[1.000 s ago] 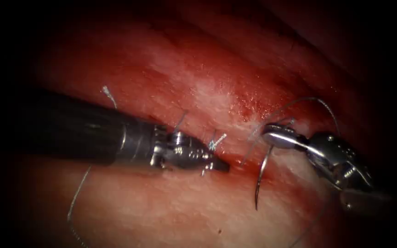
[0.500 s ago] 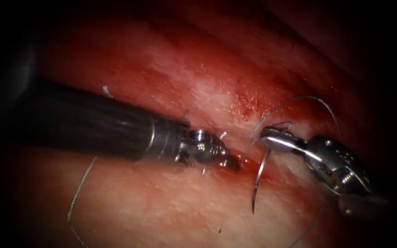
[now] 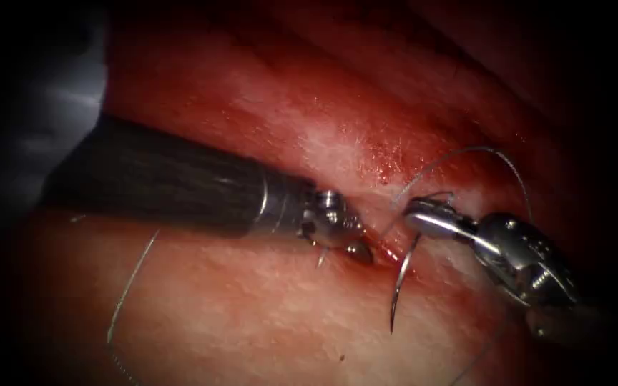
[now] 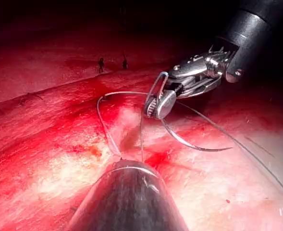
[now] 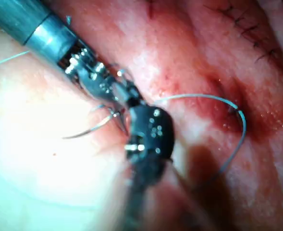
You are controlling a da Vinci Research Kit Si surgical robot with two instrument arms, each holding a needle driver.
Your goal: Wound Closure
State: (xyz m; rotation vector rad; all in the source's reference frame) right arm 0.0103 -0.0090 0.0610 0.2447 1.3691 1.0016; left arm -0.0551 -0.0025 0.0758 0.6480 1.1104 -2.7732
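Right gripper clenched on needle near its tail, clear of tissue; left gripper, jaw state untellable, has advanced along the cut toward it.

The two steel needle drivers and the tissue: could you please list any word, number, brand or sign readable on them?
None can be read: no text shows on the left steel needle driver, the right steel needle driver gripping the curved steel needle, or the red tissue.

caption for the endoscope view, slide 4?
Right hand holds the needle near its swaged end, free of the tissue; left hand at the cut.
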